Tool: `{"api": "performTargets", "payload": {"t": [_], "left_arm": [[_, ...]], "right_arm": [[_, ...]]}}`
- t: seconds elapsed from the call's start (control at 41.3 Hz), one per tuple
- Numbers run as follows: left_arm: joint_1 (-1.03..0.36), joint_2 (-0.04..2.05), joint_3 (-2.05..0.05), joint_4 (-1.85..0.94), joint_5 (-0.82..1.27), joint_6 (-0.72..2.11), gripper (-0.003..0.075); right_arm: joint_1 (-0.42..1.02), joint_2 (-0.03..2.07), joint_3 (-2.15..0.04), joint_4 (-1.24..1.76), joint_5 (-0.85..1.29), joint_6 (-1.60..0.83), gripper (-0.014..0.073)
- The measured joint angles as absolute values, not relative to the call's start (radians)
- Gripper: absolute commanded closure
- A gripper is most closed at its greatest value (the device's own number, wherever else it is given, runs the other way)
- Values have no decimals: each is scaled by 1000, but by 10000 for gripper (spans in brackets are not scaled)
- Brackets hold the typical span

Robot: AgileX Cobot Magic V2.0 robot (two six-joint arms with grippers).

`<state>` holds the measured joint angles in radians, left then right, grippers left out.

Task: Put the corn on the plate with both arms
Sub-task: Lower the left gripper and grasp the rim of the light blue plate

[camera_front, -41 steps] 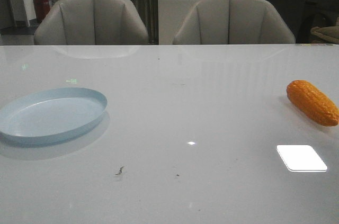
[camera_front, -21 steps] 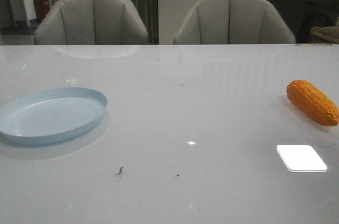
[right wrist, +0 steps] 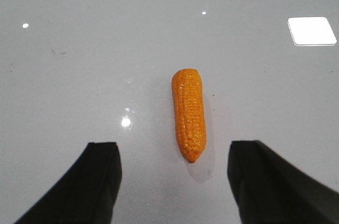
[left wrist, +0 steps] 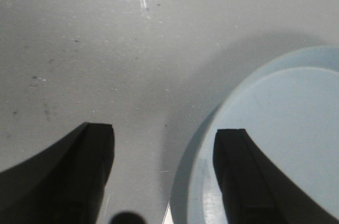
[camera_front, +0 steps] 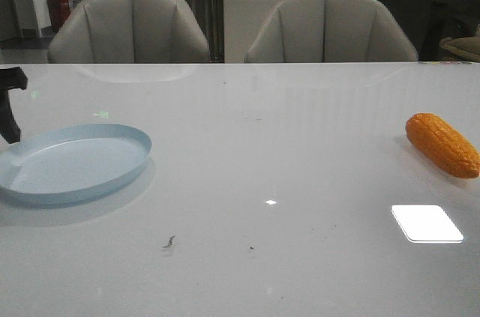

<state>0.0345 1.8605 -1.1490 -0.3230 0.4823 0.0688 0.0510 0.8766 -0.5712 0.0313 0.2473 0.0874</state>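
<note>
Left gripper point(camera_front: 9, 107) just enters front view beside the plate point(camera_front: 71, 163); corn point(camera_front: 442, 145) lies far right on the glossy bench point(camera_front: 285, 145); chairs point(camera_front: 330, 28) behind.

Left wrist: jaws spread over the plate's rim.

Right wrist: right gripper point(right wrist: 175, 181) spread above the corn. Likely light, rigid, bumpy; grip mid-cob.

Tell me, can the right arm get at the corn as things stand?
Probably yes. The right gripper is open above the corn, which lies alone on the bare table roughly centred between the fingers, with nothing in the way.
</note>
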Motion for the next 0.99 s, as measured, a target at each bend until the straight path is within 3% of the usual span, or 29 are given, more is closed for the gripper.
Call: {"api": "performTargets", "payload": {"t": [0.145,0.436,0.992], "left_arm": [[7,1862,-1151,-327,482,81,265],[4,1862,-1151,-327,481,82,362],[4,1908,-1153,-363,511,82,367]], "right_arm": [[51,877,-571,31,247,87,53],[51,877,-571,31,258,87,53],[51,877,-571,31,288,87,53]]}}
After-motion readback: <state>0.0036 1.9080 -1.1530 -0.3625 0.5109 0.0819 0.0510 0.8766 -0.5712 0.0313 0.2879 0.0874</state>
